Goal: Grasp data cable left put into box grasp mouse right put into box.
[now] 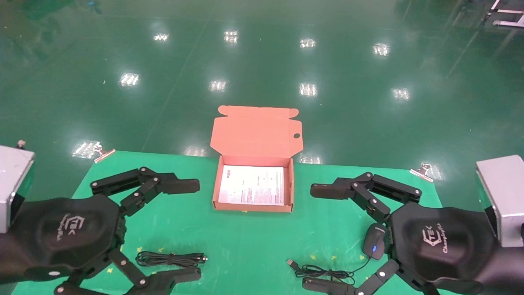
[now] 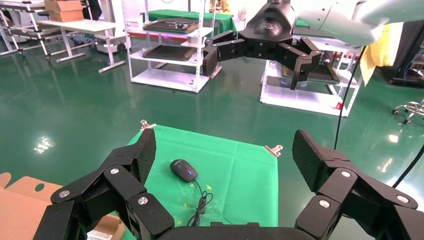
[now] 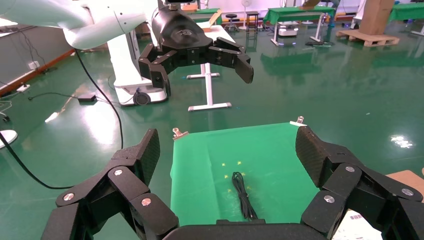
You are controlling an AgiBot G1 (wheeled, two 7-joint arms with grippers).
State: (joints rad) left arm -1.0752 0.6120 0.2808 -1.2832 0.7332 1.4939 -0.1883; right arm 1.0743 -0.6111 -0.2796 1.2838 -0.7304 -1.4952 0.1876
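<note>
Neither item has been grasped, so the task is judged to be at its very start, with the cable pickup first. The thin black data cable (image 1: 170, 259), a narrow banded bundle with silver plug tips, lies on the green cloth-covered table (image 1: 245, 241) at the near left, between the spread fingers of the left gripper (image 1: 192, 229), which is held wide open and empty above it. The small black oval mouse (image 1: 374, 241), its blue light showing, rests at the near right, close beside the right gripper (image 1: 319, 237), likewise wide open and holding nothing; its thin cord (image 1: 323, 271) trails leftward to a USB plug. The shallow salmon-orange cardboard box (image 1: 217, 192) stands between the 2 arms, lid tipped back, a white printed sheet (image 1: 252, 185) on its floor.

The next move is judged to call for lowering the left gripper and closing across the bundle's banded middle.

Part of the mouse is covered by the right gripper's body in the head view, and the table's near edge is cut off.
</note>
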